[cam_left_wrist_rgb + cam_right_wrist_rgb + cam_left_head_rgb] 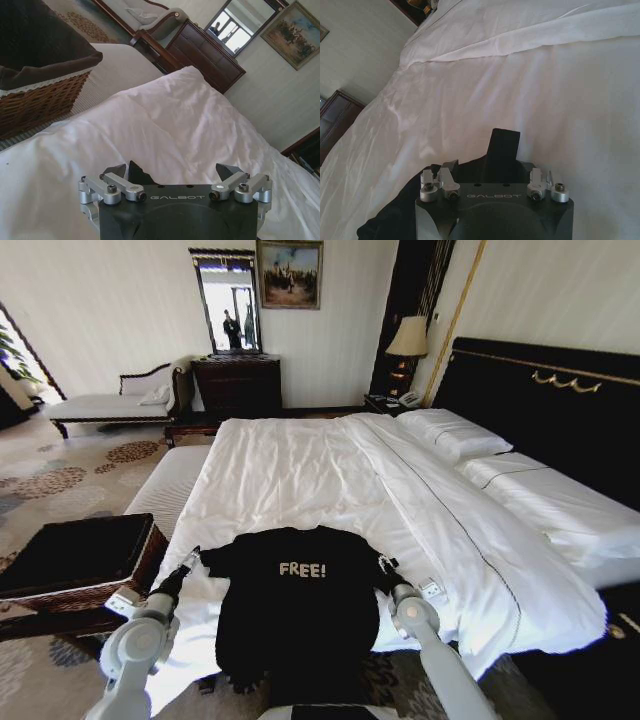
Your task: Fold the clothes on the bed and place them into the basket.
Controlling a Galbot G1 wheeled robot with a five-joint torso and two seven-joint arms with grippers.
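Lying flat on the bed (300, 465), the limp, light black top (300, 610) invites sleeve grips; left pincer (192, 556) spread, right pincer (384, 562) unclear.

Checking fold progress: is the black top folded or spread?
Spread: the black top lies flat on the bed, lettering showing, sleeves out.

Black top on white bed, brown basket beside it

The clothes (290, 610) are black with white "FREE!" lettering; the bed (300, 470) has white sheets, white pillows (455, 432) and a black headboard (560, 400) with gold trim. The basket (75, 565) is brown wicker with black lining. The carpet (60, 465) is pale with brown floral patches. The left hand (175, 182) and right hand (492, 175) are black with silver metal linkages.
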